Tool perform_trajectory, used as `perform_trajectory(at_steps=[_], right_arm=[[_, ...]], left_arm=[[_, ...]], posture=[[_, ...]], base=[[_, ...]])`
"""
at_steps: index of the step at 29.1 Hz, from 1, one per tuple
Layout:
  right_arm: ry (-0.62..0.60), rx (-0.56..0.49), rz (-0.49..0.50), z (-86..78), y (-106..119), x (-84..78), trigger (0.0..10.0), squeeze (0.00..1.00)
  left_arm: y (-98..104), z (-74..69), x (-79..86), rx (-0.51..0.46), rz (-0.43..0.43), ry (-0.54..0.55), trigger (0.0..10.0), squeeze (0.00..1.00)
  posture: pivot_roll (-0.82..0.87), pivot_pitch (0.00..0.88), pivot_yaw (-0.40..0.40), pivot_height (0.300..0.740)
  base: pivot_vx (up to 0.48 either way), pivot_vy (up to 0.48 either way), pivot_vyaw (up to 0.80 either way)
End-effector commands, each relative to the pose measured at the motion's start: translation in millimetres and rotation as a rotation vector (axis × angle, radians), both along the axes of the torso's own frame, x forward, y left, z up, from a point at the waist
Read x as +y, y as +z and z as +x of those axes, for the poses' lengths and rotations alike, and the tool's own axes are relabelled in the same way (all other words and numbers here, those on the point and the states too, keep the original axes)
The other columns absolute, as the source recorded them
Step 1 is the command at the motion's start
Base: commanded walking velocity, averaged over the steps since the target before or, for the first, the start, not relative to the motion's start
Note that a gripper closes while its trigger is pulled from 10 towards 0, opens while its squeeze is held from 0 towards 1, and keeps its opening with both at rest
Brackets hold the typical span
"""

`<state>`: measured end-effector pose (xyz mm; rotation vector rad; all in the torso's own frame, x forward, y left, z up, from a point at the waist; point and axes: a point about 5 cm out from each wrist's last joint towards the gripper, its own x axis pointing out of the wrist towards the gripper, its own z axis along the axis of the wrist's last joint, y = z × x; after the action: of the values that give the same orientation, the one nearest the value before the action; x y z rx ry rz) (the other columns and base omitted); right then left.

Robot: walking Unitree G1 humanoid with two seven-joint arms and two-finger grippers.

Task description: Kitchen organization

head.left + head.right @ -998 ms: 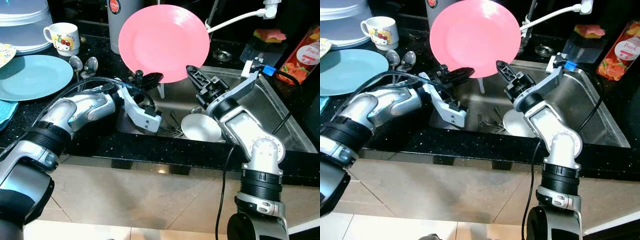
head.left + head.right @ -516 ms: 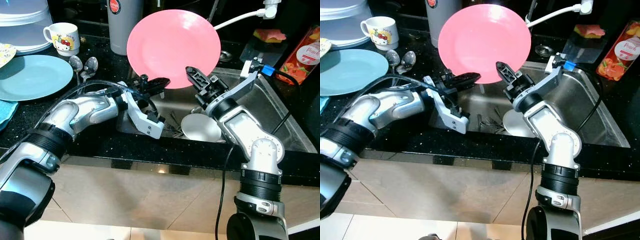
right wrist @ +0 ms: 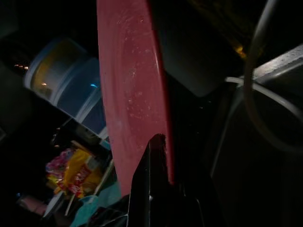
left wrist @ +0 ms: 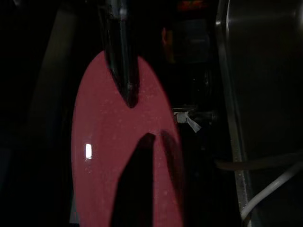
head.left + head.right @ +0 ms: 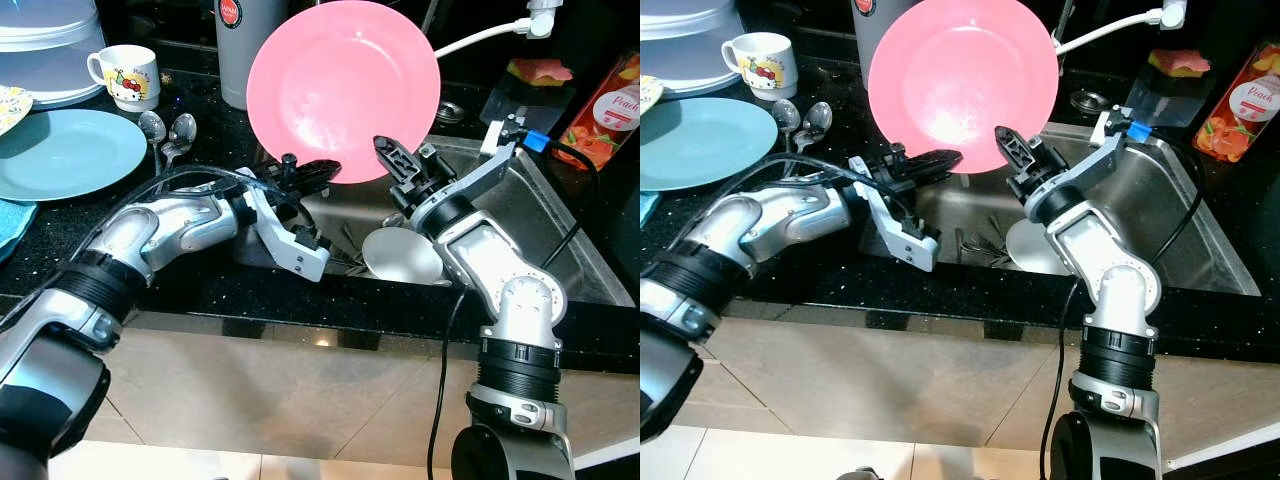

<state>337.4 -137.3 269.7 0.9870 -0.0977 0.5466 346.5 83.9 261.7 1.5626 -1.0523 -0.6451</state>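
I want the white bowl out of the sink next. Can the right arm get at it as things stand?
Probably not yet. The right gripper is shut on the pink plate, sharing it with the left gripper. The white bowl lies in the sink beneath its forearm, uncovered.

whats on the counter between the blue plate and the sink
Two metal spoons lie on the black counter between the blue plate and the sink, bowls facing up, as seen in the left eye view.
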Motion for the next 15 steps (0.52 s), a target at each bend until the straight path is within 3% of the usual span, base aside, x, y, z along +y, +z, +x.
perform_trajectory(at_steps=[1, 4, 6, 9, 10, 11, 15], right_arm=[[-0.023, 0.014, -0.007, 1.0, -1.8, -3.7, 10.0, 0.00], [-0.039, 0.012, 0.001, 1.7, -1.4, -5.3, 10.0, 0.00], [-0.079, 0.011, 0.018, 3.6, -0.2, -10.4, 10.0, 0.00], [-0.136, 0.030, 0.036, 6.9, -0.6, -18.6, 10.0, 0.00], [-0.257, 0.072, 0.039, 13.3, -4.7, -34.6, 10.0, 0.00], [-0.257, 0.072, 0.039, 13.3, -4.7, -34.6, 10.0, 0.00], [-0.428, 0.102, 0.061, 19.1, -7.6, -62.5, 10.0, 0.00]], left_arm=[[4.1, -2.2, -5.3, 0.013, -0.028, -0.026, 10.0, 1.00], [5.2, -2.4, -5.4, 0.012, -0.036, -0.022, 10.0, 1.00], [2.2, -3.2, -5.1, 0.034, -0.029, -0.024, 10.0, 0.00], [0.5, -4.0, -4.9, 0.052, -0.039, -0.026, 10.0, 0.00], [0.2, -3.9, -4.9, 0.065, -0.049, -0.026, 10.0, 0.00], [0.2, -3.9, -4.9, 0.065, -0.049, -0.026, 10.0, 0.00], [-3.9, -2.8, -2.9, 0.093, -0.038, -0.015, 10.0, 0.00]], posture=[[0.24, 0.087, -0.112, 0.740], [0.24, 0.086, -0.112, 0.740], [0.24, 0.084, -0.111, 0.740], [0.24, 0.083, -0.111, 0.740], [0.24, 0.081, -0.110, 0.740], [0.24, 0.081, -0.110, 0.740], [0.24, 0.076, -0.109, 0.740]], base=[[0.000, 0.000, 0.00], [0.000, 0.000, 0.00], [0.000, 0.000, 0.00], [0.000, 0.000, 0.00], [0.000, 0.000, 0.00], [0.000, 0.000, 0.00], [0.000, 0.000, 0.00]])
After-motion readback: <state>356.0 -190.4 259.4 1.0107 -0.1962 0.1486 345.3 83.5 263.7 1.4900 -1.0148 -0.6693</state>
